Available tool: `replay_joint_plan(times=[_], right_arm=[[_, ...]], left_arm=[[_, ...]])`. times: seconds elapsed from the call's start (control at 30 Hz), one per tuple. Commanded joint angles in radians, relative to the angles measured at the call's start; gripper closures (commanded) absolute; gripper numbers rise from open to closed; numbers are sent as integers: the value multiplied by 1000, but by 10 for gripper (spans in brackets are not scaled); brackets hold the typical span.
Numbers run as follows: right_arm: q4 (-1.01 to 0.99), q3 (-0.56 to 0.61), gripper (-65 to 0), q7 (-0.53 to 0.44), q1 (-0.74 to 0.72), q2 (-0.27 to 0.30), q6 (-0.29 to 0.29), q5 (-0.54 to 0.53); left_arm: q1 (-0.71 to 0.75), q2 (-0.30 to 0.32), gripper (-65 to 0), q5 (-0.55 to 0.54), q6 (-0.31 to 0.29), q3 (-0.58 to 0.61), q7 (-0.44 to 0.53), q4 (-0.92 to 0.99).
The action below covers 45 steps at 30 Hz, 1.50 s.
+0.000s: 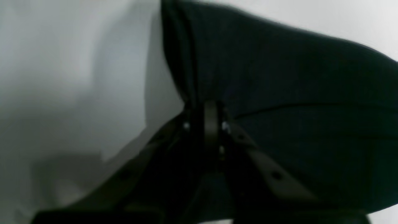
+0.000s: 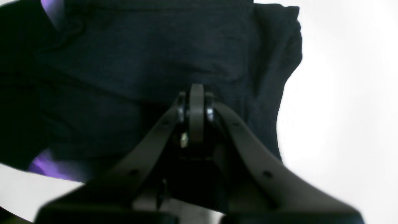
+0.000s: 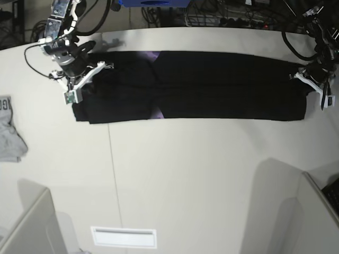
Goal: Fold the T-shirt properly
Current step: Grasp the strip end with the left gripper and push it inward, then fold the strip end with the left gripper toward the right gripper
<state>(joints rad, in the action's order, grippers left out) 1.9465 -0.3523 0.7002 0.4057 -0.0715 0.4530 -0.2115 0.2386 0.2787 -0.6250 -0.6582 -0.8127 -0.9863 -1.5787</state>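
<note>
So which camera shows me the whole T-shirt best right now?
The base view: the T-shirt lies there as one long band on the table. The left wrist view shows only dark cloth at the left gripper; the right wrist view, cloth at the right gripper.

Each arm ends in a dark, matte pincer. In the wrist views the left pincer and the right pincer look alike: two broad, flat grey-black fingers widen from a narrow tip back to a black body, each with small round screw holes along its face. At the tip, bright metal pins flank a rounded centre piece. In the base view the arms show white plastic brackets on black housings, with loose black cables looping from them near the tabletop's far corners. The arm at the far left corner also carries silver-grey joint sections and a small green part.
</note>
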Motion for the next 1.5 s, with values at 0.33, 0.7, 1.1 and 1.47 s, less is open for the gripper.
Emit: replay_joint_plan(times=[0.33, 0.7, 1.1, 1.47], right_arm=[[23, -112, 0, -23, -11, -3, -1, -193], [20, -164, 0, -15, -24, -1, -1, -190], [18, -167, 0, -17, -24, -1, -1, -191], [17, -169, 0, -17, -24, -1, -1, -191]], left_arm=[[86, -166, 0, 144, -7, 269, 20, -366], [86, -279, 0, 270, 33, 542, 20, -371], [55, -283, 0, 265, 194, 746, 23, -361], [55, -286, 0, 265, 205, 781, 23, -361]])
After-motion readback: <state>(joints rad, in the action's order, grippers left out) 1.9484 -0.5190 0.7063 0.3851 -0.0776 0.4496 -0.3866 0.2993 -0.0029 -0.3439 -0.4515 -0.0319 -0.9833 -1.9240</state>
